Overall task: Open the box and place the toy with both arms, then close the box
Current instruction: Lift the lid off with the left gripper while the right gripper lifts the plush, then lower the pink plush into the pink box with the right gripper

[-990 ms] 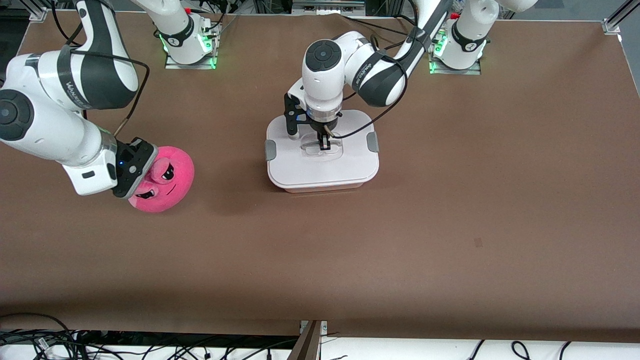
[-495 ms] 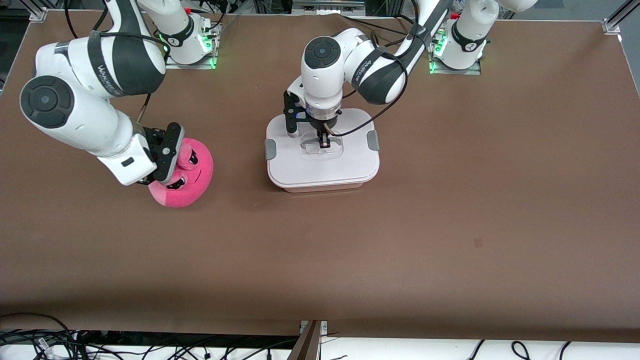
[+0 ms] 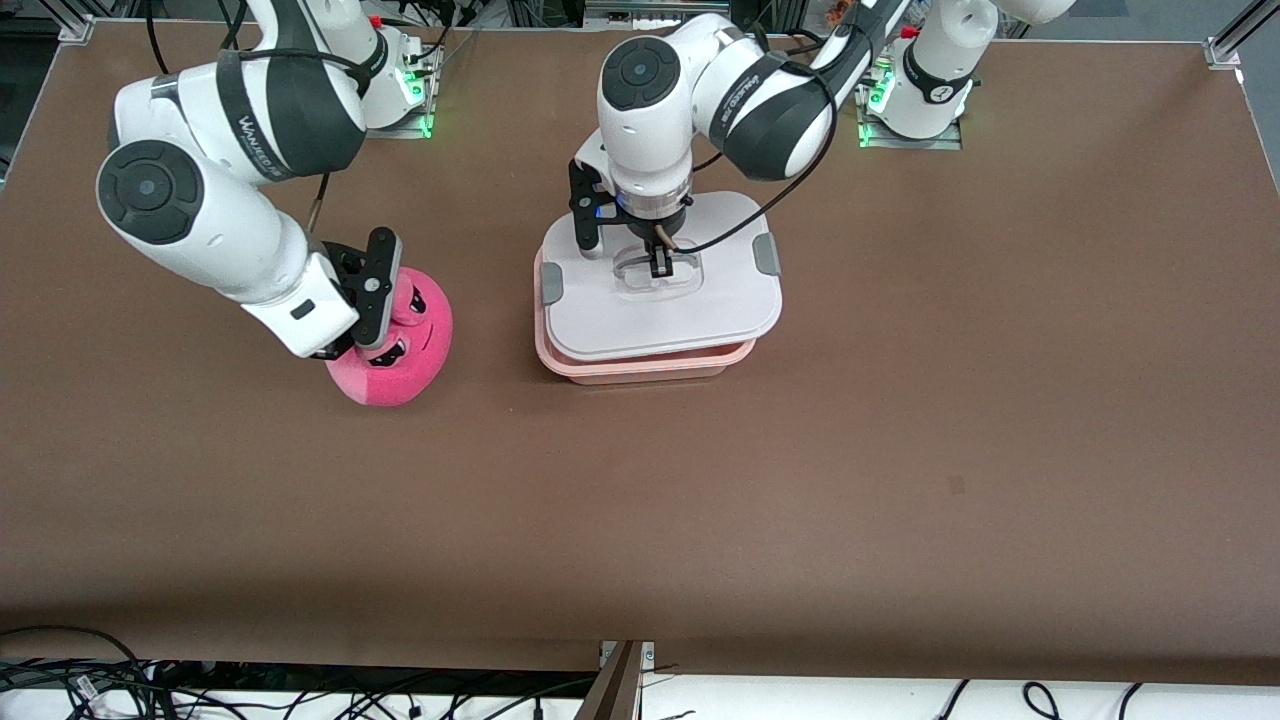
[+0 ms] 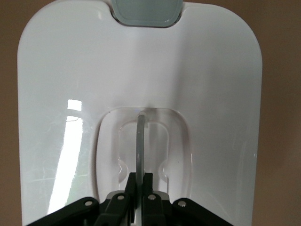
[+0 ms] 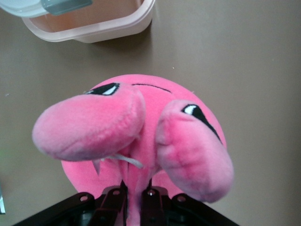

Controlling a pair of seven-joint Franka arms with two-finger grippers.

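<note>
The box [image 3: 640, 368] sits in the upper middle of the front view, on the brown table [image 3: 900, 450], its long axis running from the right arm's end toward the left arm's end of the table. Its white lid [image 3: 660, 300] is off the tub and skewed: it hangs shifted toward the left arm's end and up in the frame, so the pinkish rim shows along the lower edge and at the side toward the right arm. The left end effector [image 3: 661, 268] points straight down over the middle of the lid, pinched shut on the clear handle [image 4: 139, 141], which stands up out of its recess in the left wrist view. Grey clips [image 3: 552, 287] show on both short sides of the lid. The lid covers the tub's inside in the front view; the right wrist view shows only a corner of it, too little to tell what lies within.

The toy [image 3: 400, 350] is at the left of the front view, toward the right arm's end, level with the box. Its face points toward the box and up; its two ears [image 5: 89, 125] fill the right wrist view. The right end effector [image 3: 372, 335] is closed on the plush between the ears, its fingertips hidden behind its own body in the front view. Whether the toy touches the table cannot be told.
</note>
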